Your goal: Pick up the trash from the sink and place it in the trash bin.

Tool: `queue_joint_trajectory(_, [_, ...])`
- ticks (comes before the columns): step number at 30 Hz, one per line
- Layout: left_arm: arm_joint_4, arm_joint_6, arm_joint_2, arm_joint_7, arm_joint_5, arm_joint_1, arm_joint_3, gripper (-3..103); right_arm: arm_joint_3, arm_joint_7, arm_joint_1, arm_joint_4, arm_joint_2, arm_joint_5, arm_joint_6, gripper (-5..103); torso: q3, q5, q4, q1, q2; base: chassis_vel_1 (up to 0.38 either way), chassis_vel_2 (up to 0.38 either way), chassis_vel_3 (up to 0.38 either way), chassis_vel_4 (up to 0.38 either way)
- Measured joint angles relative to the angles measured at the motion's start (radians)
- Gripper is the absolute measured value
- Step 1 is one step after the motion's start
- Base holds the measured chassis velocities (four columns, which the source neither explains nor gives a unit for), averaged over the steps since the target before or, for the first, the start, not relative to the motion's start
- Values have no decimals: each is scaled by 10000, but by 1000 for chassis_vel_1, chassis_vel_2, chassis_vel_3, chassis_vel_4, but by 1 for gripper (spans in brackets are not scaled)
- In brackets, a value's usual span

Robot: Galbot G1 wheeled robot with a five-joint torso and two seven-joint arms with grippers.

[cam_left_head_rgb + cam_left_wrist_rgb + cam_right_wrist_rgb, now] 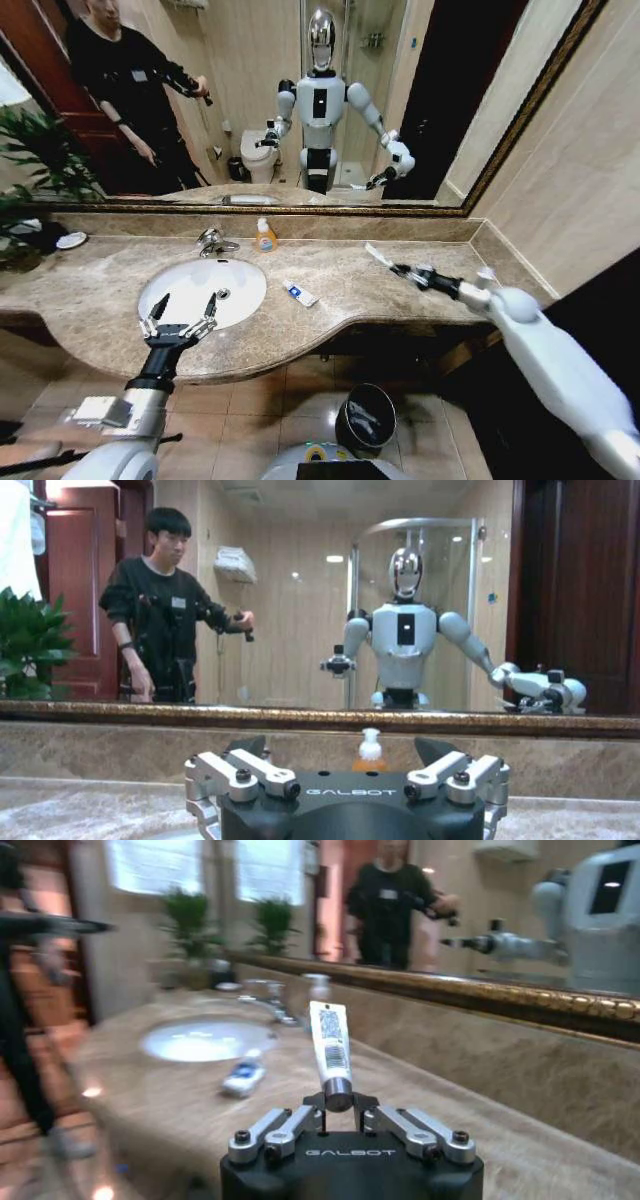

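Marble counter [380, 290]; R gripper [338, 1119] holds tube [330, 1046].

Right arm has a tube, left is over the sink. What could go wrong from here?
1. The right gripper pinches the tube only at its cap end, the rest sticking out free; it could pivot or slip on the way to the bin.
2. The bin sits on the floor under the counter edge, so a drop from counter height might miss.
3. The left gripper hangs open over the sink near the tap; reaching could clip it.
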Motion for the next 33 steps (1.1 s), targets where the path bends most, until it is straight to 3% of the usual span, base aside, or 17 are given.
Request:
queue_joint_trajectory(2, [0, 0, 0, 0, 0, 2, 0, 100, 1042, -1848, -760, -257, -107, 28, 224, 17, 0, 0, 0, 0, 0, 0, 0, 0, 0])
queue_joint_trajectory(3, [0, 0, 0, 0, 0, 2, 0, 100, 1042, -1848, -760, -257, -107, 28, 224, 17, 0, 0, 0, 0, 0, 0, 0, 0, 0])
queue_joint_trajectory(5, [0, 0, 0, 0, 0, 0, 0, 100, 1809, -3047, -1707, -293, -139, 22, 559, 17, 0, -5, 1, 0, 0, 0, 0, 0, 0])
queue_joint_trajectory(9, [0, 0, 0, -1, 0, 0, 0, 100, 2270, -3257, -2859, -40, 136, 12, 924, 17, 0, -4, -1, 0, 0, 0, 0, 0, 0])
queue_joint_trajectory(15, [0, 0, 1, -1, 0, 0, 0, 100, 2431, -3199, -3418, -302, 1134, -1339, 1335, 17, 1, -2, 1, 0, 0, 0, 0, 0, 0])
queue_joint_trajectory(18, [0, 0, 0, -1, 0, 0, 0, 100, 2179, -2772, -3390, -883, 2100, -2608, 1538, 17, 1, 2, 2, 1, 0, 0, 0, 0, 0])
queue_joint_trajectory(19, [0, 0, 0, -1, 0, 0, 0, 100, 2179, -2772, -3390, -883, 2100, -2608, 1538, 17, 1, 2, 2, 1, 0, 0, 0, 0, 0])
queue_joint_trajectory(21, [0, 0, 1, -2, 0, 0, 0, 100, 1984, -2102, -3323, -1258, 2707, -3446, 1734, 17, 1, 1, 1, 1, 0, 0, 0, 0, 0])
queue_joint_trajectory(22, [0, 0, 0, -1, 0, 1, 0, 100, 1827, -1362, -3270, -1560, 3119, -4141, 2016, 17, 1, -3, 2, 1, 0, 0, 0, 0, 0])
queue_joint_trajectory(24, [0, 0, 0, 1, 0, 1, 0, 100, 1770, -953, -3239, -1717, 3306, -4574, 2163, 17, 1, -2, 2, 1, 0, 0, 0, 0, 0])
queue_joint_trajectory(27, [-1, 0, 0, -1, 0, 1, 0, 100, 1709, 736, -3109, -2532, 3942, -6353, 2770, 17, 1, -5, 3, 1, 0, 0, 0, 0, 0])
queue_joint_trajectory(28, [-1, 0, 0, -1, 0, 1, 0, 100, 1709, 736, -3109, -2532, 3942, -6353, 2770, 17, 1, -5, 3, 1, 0, 0, 0, 0, 0])
queue_joint_trajectory(30, [0, 0, 0, -1, 0, 1, 0, 100, 1978, 1419, -2923, -3467, 4366, -7571, 3398, 17, 1, -2, 2, 1, -1, 0, 0, 0, 0])
queue_joint_trajectory(33, [0, 0, 0, -1, 0, 0, 0, 100, 2213, 1905, -2852, -4095, 4644, -8312, 3865, 17, 2, -3, 2, 1, -1, 0, 0, 0, 0])
